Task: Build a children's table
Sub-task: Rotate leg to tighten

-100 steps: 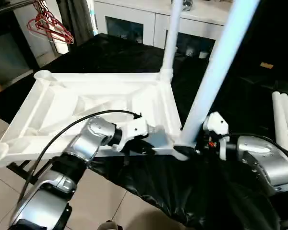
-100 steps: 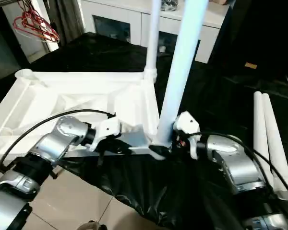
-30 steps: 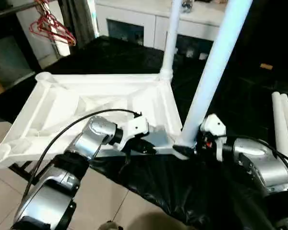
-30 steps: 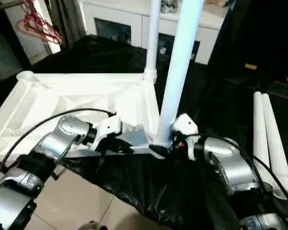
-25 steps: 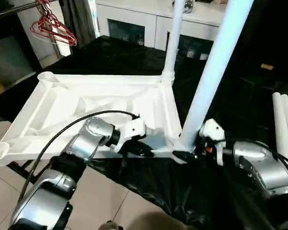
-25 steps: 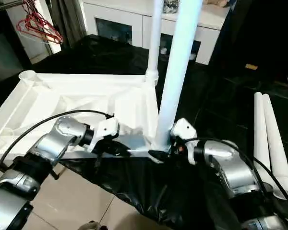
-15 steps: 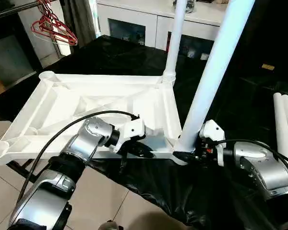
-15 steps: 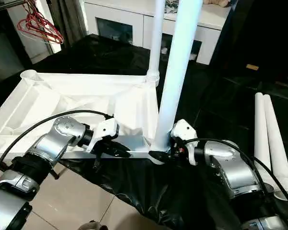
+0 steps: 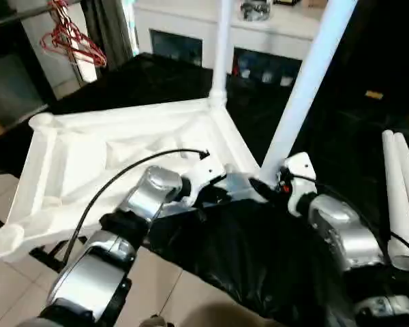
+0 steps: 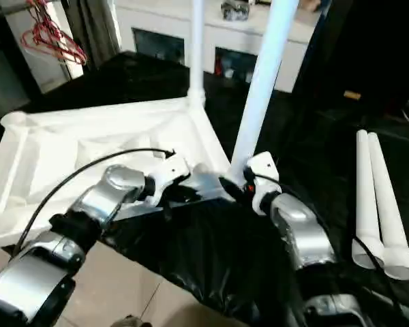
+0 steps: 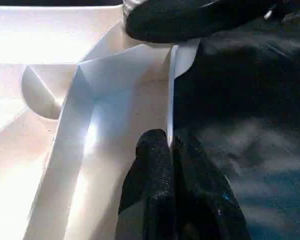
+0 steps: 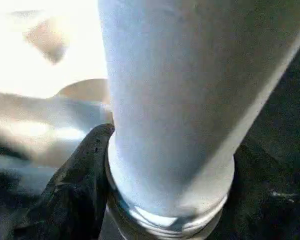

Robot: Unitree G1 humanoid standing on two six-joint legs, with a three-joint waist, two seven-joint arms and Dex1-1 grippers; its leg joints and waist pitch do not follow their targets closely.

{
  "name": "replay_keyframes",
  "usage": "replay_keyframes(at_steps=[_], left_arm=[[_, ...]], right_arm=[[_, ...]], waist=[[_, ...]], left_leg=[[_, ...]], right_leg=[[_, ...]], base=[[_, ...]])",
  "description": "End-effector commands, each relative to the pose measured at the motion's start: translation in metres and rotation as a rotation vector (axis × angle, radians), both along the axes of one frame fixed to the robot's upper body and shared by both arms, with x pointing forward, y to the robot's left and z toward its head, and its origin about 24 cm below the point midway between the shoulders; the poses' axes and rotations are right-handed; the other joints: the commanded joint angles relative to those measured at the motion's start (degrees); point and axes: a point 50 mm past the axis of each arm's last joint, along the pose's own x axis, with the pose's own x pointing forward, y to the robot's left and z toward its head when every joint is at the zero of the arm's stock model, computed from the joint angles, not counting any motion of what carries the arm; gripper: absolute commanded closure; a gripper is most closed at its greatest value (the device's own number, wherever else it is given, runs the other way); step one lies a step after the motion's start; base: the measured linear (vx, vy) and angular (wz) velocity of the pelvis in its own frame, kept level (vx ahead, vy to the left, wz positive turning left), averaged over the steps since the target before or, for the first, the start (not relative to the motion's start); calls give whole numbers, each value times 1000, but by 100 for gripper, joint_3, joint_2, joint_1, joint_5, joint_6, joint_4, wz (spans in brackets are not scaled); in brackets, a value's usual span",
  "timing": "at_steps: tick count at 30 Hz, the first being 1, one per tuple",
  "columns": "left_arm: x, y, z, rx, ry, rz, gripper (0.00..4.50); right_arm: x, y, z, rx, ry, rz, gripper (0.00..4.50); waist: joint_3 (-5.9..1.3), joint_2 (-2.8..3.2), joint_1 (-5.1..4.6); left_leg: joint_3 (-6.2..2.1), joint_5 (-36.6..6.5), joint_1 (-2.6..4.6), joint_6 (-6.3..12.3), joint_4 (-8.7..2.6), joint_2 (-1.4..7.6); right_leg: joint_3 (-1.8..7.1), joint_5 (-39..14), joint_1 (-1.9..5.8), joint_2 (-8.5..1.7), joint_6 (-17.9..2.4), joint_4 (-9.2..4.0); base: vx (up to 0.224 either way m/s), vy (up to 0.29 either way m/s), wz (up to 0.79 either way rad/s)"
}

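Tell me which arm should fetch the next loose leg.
Right. The two loose legs lie on its side, and the left gripper is pinching the tabletop rim. The right gripper must release the near leg first.

No readable text, no labels, no brand marks, no numbers, no signs on any surface in view

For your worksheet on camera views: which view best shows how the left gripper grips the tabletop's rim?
The left wrist view: the left gripper shows shut on the thin rim of the tabletop. In both eye views it is small, among cable and black cloth.
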Motion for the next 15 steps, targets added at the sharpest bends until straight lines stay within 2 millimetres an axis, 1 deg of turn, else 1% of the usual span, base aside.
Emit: replay_keyframes(at_steps=[1,2,4,6,9,10,11,13,14,15], left_arm=[[8,-14,15,-56,-83,62,450],[8,-16,16,-57,-85,51,450],[6,-20,17,-64,-90,24,450],[5,-22,18,-68,-97,-11,450],[3,-22,18,-73,-99,-48,450],[0,-19,19,-69,-101,-105,450],[-2,-15,19,-65,-102,-154,450],[-3,-13,18,-66,-100,-175,450],[-4,-12,18,-65,-97,-179,450],[-4,-10,18,-64,-92,-191,450]], right_arm=[[-5,20,-15,5,58,8,177],[-4,22,-15,14,54,14,142],[-3,26,-13,41,48,15,107],[-3,27,-11,59,45,30,105],[-3,24,-8,39,28,51,72],[-2,21,-4,17,5,78,65],[-3,17,0,2,-10,128,65],[-5,15,1,-9,-16,161,65],[-5,15,2,-12,-17,172,65],[-7,13,3,-18,-19,204,65]], waist=[[-395,-61,-14],[-387,-50,-13],[-392,-47,-2],[-394,-43,-6],[-390,-46,-5],[-391,-27,-8],[-393,-34,1],[-391,-41,-6],[-391,-23,-6],[-394,-26,-6]], left_leg=[[-107,-1178,81,36,-423,209],[-105,-1204,80,56,-424,210],[-101,-1197,82,116,-421,219],[-101,-1161,71,178,-423,222],[-98,-1184,77,186,-425,222],[-101,-1196,75,182,-427,224],[-99,-1197,73,200,-423,218],[-97,-1176,66,219,-426,223],[-98,-1175,72,223,-424,230],[-95,-1147,69,226,-421,232]], right_leg=[[254,-1656,253,-447,-1019,-502],[258,-1617,264,-440,-1010,-506],[273,-1406,264,-440,-1040,-488],[270,-1229,278,-439,-1096,-468],[268,-1246,284,-439,-1111,-474],[271,-1246,285,-441,-1118,-470],[272,-1235,294,-440,-1101,-480],[274,-1182,300,-438,-1104,-469],[274,-1151,298,-441,-1126,-470],[277,-1095,300,-441,-1147,-461]], base=[[0,0,0],[0,0,0],[0,0,0],[0,0,0],[0,0,0],[0,0,0],[0,0,0],[0,0,0],[0,0,0],[0,0,0]])
